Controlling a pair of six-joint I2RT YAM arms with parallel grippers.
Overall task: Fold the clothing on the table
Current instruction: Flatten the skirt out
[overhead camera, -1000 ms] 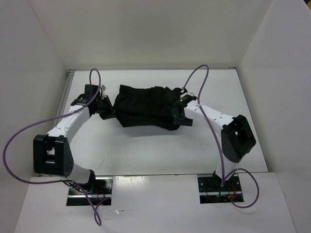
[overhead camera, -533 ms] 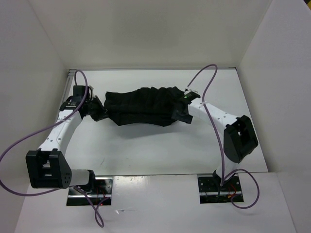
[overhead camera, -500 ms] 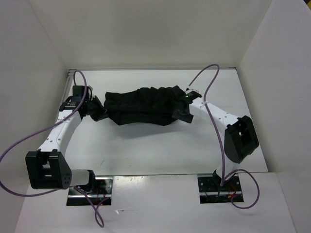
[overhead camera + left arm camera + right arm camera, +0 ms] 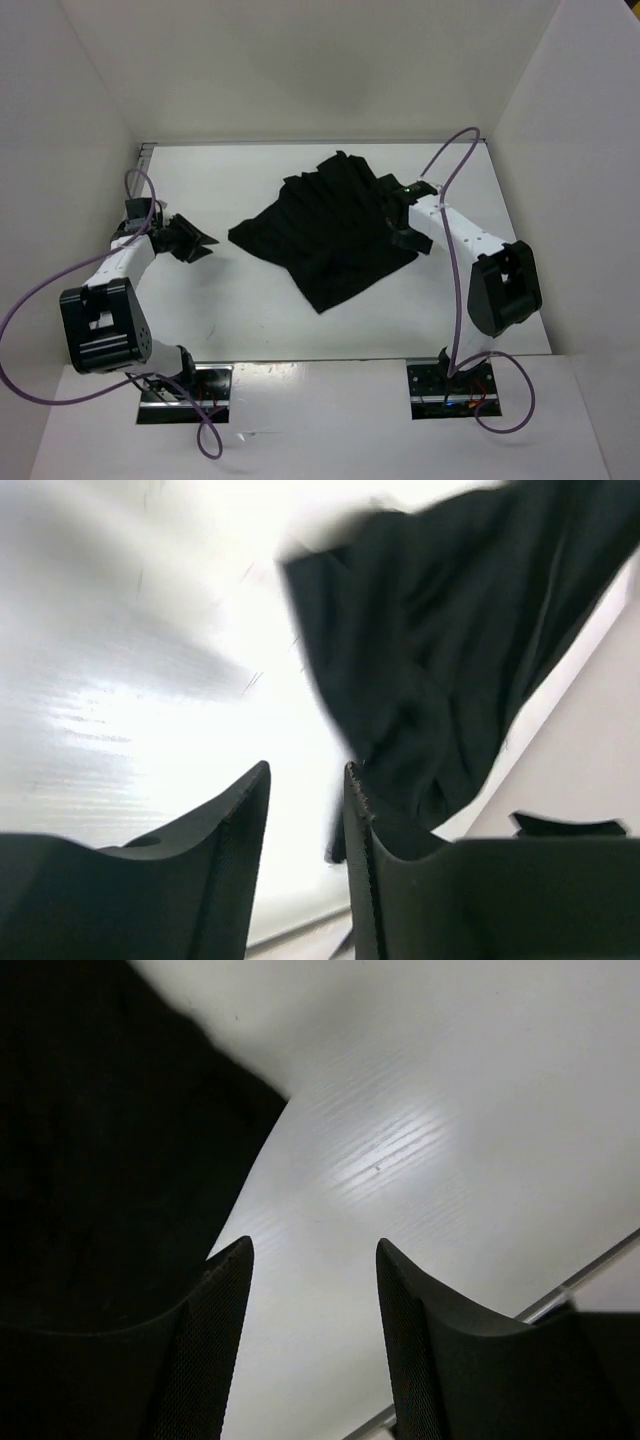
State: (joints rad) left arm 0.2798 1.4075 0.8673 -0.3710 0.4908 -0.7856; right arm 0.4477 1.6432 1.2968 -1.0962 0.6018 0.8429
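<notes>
On the far half of the bench point(image 4: 250, 320), a little right of its middle, the black clothing point(image 4: 325, 235) lies spread flat and wrinkled as a rough diamond. One corner points toward the far edge and another toward the near edge. A third reaches out toward the left edge, and the fourth lies under the tip of the right arm point(image 4: 460, 235). The fabric does not hang over any edge.

The left arm point(image 4: 125, 262) stretches along the left edge. The left jaws are near that edge, pointing at the garment's left corner and stopping just short of it. In the left wrist view the two dark fingers point(image 4: 200, 880) stand a narrow gap apart with only white bench point(image 4: 150, 680) between them. The clothing point(image 4: 450, 660) lies beyond their tips and out of their grip, so the left jaws are partly open and hold nothing.

The right jaws sit over the garment's right-hand edge, about midway between the far and near edges of the bench. In the right wrist view the fingers point(image 4: 200, 1360) are parted more widely. Bare bench point(image 4: 450, 1160) shows in the gap, and the clothing point(image 4: 100, 1160) lies off to the left, past one finger. Nothing is pinched between them, so the right jaws are open and empty.

A purple cable point(image 4: 30, 300) loops from each arm. White walls point(image 4: 300, 70) close in the bench on three sides.
</notes>
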